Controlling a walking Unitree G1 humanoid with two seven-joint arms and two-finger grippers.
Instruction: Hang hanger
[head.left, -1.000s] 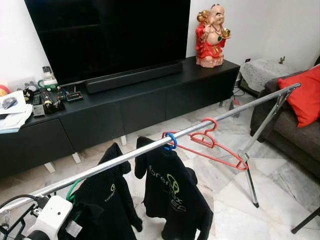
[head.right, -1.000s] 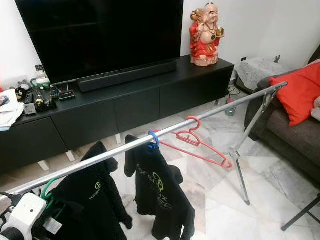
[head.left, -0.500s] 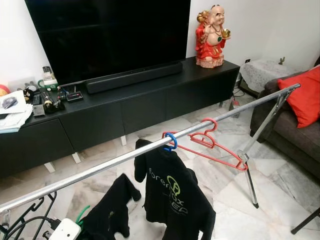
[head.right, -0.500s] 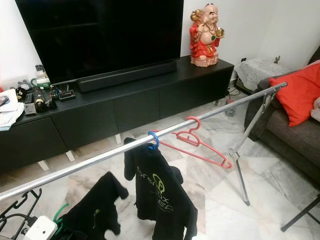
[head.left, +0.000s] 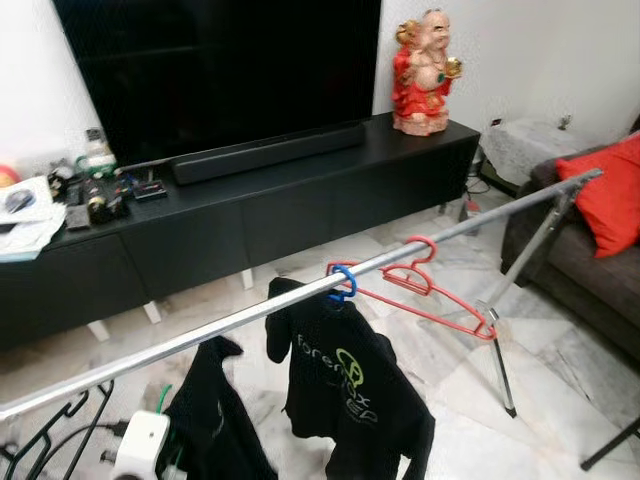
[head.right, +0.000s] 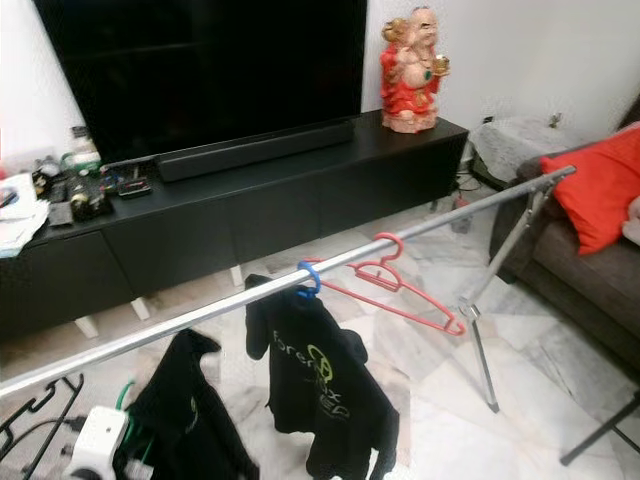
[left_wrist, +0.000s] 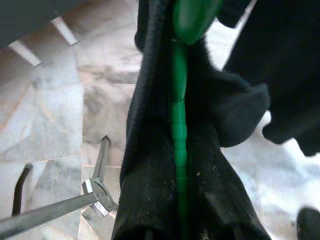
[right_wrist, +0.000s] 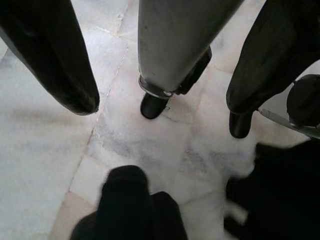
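Observation:
A silver rail slopes across the room. A blue hanger with a black shirt hangs on it, and beside that an empty red hanger. Below the rail's low end, my left gripper is shut on a green hanger that carries another black shirt. Its green hook sits under the rail, apart from it. My right gripper hangs open over the marble floor, with its fingers wide apart.
A long black TV console with a soundbar and a red statue runs behind the rail. A sofa with a red cushion stands at right. The rack's leg reaches the floor at right.
The green hanger and its shirt dropped from rail height to well below the rail, then rose slightly. The other hangers stayed put.

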